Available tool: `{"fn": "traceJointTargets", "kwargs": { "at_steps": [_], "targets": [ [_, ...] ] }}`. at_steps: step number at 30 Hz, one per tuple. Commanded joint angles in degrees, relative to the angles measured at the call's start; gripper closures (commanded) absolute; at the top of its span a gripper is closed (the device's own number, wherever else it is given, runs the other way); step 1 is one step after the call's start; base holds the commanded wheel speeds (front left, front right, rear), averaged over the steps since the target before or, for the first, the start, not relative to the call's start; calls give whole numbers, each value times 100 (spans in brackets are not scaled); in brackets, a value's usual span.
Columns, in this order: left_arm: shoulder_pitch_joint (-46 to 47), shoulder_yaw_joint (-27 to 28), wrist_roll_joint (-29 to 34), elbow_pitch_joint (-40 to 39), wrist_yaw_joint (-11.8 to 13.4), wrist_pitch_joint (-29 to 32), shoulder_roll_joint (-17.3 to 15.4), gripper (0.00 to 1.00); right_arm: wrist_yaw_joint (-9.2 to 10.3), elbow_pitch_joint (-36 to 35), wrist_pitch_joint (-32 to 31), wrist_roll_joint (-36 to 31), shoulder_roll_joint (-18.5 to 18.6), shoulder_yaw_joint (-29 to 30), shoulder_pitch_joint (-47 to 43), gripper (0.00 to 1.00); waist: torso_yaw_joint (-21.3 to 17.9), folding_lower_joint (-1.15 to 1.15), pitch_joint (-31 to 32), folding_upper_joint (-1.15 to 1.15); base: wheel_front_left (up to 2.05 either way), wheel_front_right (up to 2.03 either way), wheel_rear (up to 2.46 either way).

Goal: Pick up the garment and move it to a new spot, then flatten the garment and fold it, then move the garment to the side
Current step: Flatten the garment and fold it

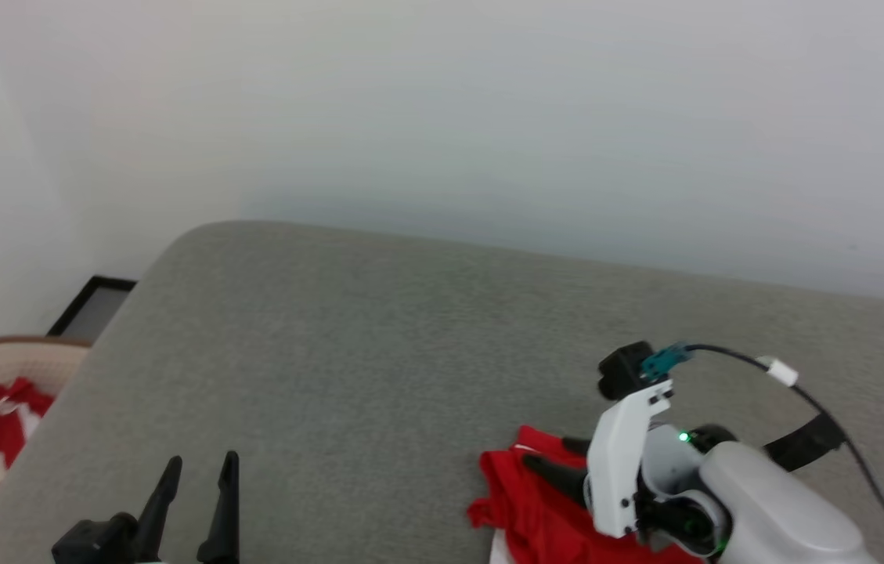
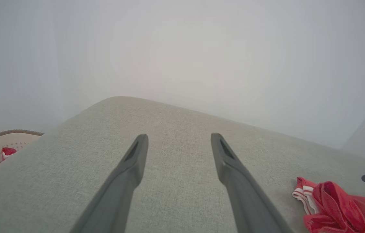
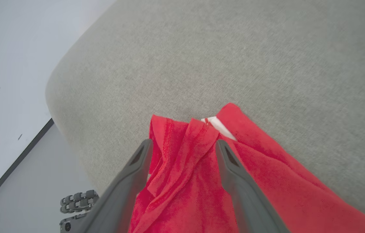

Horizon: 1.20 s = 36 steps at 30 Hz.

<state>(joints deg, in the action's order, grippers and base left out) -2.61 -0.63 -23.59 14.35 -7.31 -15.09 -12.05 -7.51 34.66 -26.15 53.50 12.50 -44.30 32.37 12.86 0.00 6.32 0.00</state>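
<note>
— Between the right gripper's point(image 3: 183, 144) widely spread fingers, what does it hold?
— Nothing; the red jersey point(image 3: 266, 181) lies unpinched between them, bunched near the grey cushion's point(image 1: 379, 329) edge. The left gripper point(image 2: 179, 137), also wide and empty, hovers over the cushion, well apart.
— Risk?
— A fingertip snagging a fold could drag the jersey off that edge.

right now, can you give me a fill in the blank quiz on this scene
The garment is mostly ____ in colour.
The right gripper stands ____, fingers apart, above the garment.
The left gripper hovers over bare ____ cushion.
The basket sits at the robot's ____ side.
Missing words: red; open; grey; left.
</note>
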Motion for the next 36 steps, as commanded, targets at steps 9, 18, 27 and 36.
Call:
{"fn": "traceJointTargets", "kwargs": {
  "at_steps": [9,18,27,36],
  "targets": [
    [-102,63,82,-104,-17,0,-21,0,5,-725,837,1,694,-68,-30,0,-768,0,65,0,0,0,0],
    [-191,174,151,-160,-16,1,-5,0,5,-1185,2018,111,1398,233,-380,0,-1311,0,36,0,0,0,0],
    [-255,289,187,-191,-18,1,-25,0,5,-1036,3435,-394,1964,710,-865,0,-1553,0,0,0,0,0,0],
    [-365,477,220,-199,-19,1,-60,0,5,-963,4094,-856,2056,1297,-1569,0,-1536,0,5,0,0,0,0]
  ]
}}
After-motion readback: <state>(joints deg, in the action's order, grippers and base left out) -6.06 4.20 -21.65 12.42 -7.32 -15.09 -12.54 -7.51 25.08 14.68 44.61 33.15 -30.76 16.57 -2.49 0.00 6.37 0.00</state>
